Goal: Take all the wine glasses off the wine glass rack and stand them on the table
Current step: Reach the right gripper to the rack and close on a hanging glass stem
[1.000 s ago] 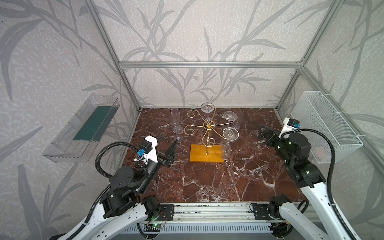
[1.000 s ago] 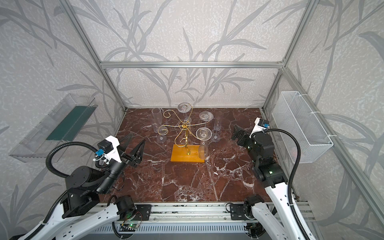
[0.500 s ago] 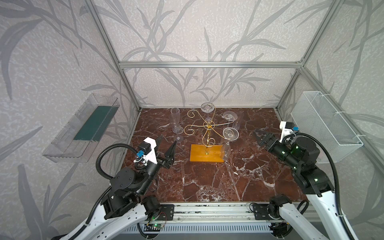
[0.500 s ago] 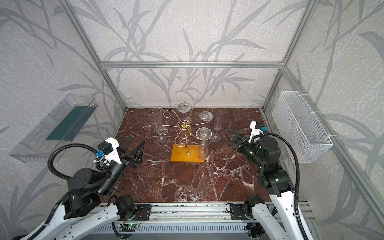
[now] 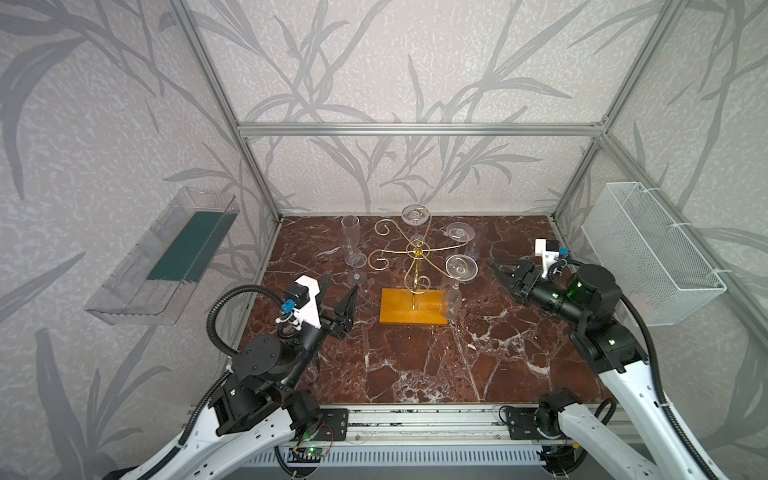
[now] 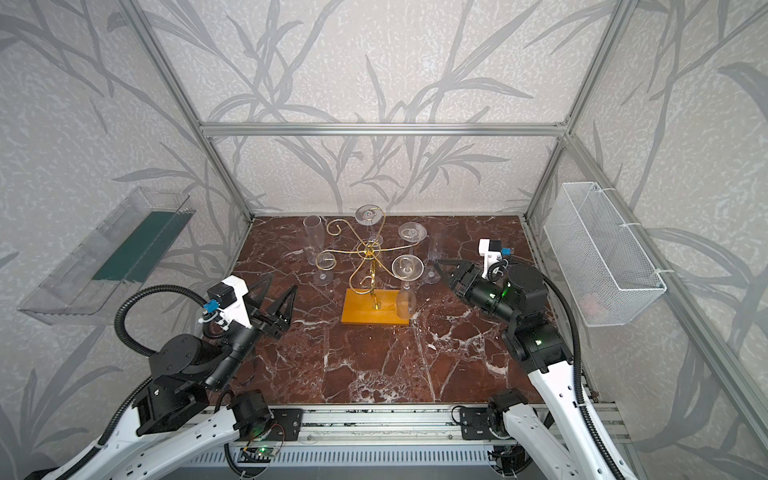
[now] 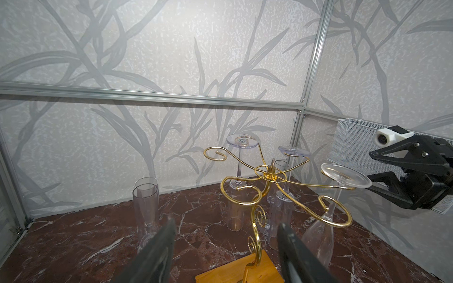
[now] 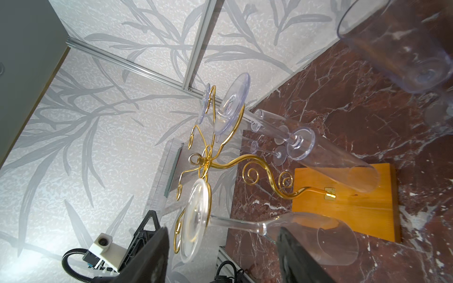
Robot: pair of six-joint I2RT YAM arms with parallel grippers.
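The wine glass rack (image 5: 417, 266) is gold wire on an orange wooden base (image 5: 399, 316), mid-table in both top views. A clear wine glass (image 5: 460, 268) hangs upside down from its near right arm, with the bowl (image 6: 405, 305) over the base's right end. My right gripper (image 5: 500, 275) is open, turned on its side just right of that glass. In the right wrist view the stem (image 8: 235, 224) runs across the gap between its fingers (image 8: 159, 242), touching neither. My left gripper (image 5: 341, 284) is open and empty, left of the rack; its fingers (image 7: 166, 235) frame the post.
Two clear flutes hang upside down from the back arms (image 5: 414, 214) (image 5: 459, 231). Two flutes stand left of the rack (image 5: 351, 245) and another to its right (image 6: 434, 253). A clear shelf (image 5: 166, 257) is on the left wall, a white wire basket (image 5: 648, 253) on the right wall.
My right gripper has swung left and forward toward the hanging wine glass, and its jaws have narrowed somewhat. The left arm has barely moved.
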